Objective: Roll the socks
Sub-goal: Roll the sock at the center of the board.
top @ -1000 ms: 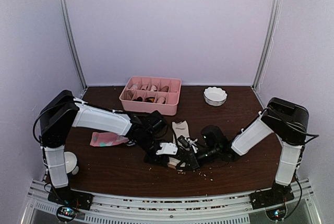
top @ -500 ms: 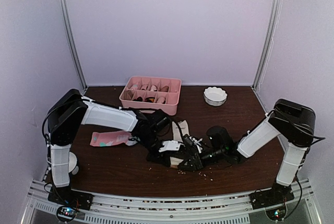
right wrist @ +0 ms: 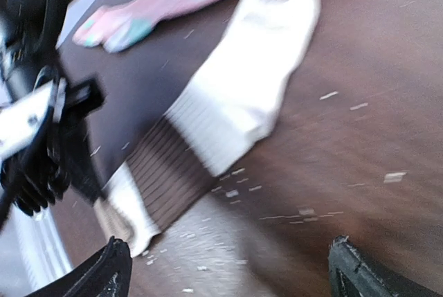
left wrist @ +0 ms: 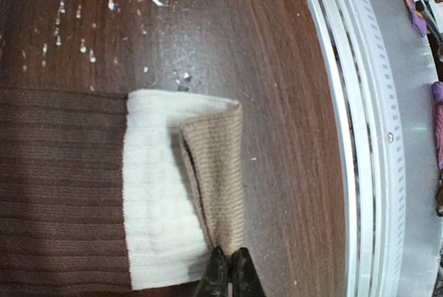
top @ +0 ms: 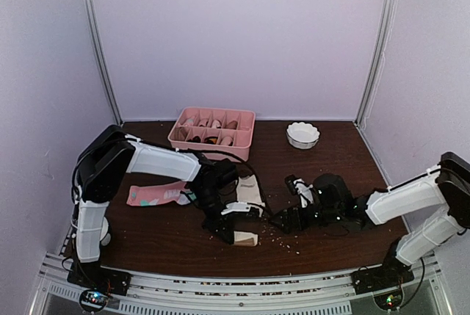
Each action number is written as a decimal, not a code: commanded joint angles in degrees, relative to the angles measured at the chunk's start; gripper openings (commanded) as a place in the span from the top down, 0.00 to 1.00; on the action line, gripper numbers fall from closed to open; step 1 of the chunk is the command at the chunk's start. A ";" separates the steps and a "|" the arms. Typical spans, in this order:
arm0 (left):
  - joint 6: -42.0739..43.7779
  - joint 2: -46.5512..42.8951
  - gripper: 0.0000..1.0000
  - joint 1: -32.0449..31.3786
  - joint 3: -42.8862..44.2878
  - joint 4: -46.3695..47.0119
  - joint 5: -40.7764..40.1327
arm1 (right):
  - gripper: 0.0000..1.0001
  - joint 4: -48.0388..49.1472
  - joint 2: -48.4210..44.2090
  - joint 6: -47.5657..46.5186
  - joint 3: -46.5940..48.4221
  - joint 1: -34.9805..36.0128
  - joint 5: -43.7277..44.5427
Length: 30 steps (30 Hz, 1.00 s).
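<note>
Down at the table, the left gripper (left wrist: 225, 277) is pinched closed on the tan, finely knit end of the cream sock (left wrist: 160, 196). That end is folded back into a raised flap right at its fingertips. Beyond the flap comes a band of soft cream ribbing, then a wide dark brown ribbed band running out to the gripper's left. Pale crumbs (left wrist: 111, 3) speckle the glossy dark wood table (left wrist: 277, 68) ahead of it.

The right gripper (right wrist: 232, 266) stands wide open and holds nothing, its black fingers (right wrist: 111, 273) spread apart. The cream sock lies flat just ahead of them. The pink sock (right wrist: 166, 3), with teal patches, lies farther ahead, apart from the cream one.
</note>
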 commanded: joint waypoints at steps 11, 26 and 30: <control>-3.81 7.70 1.00 3.75 7.87 -11.85 4.76 | 0.01 7.48 -20.14 -15.58 -12.68 8.57 24.74; -7.58 13.95 1.00 4.54 15.81 -16.79 0.12 | 0.44 6.69 0.46 -38.46 1.48 23.87 16.05; -7.91 14.15 1.00 3.79 16.16 -16.76 -1.94 | 0.50 8.62 9.19 -39.37 7.27 23.88 14.23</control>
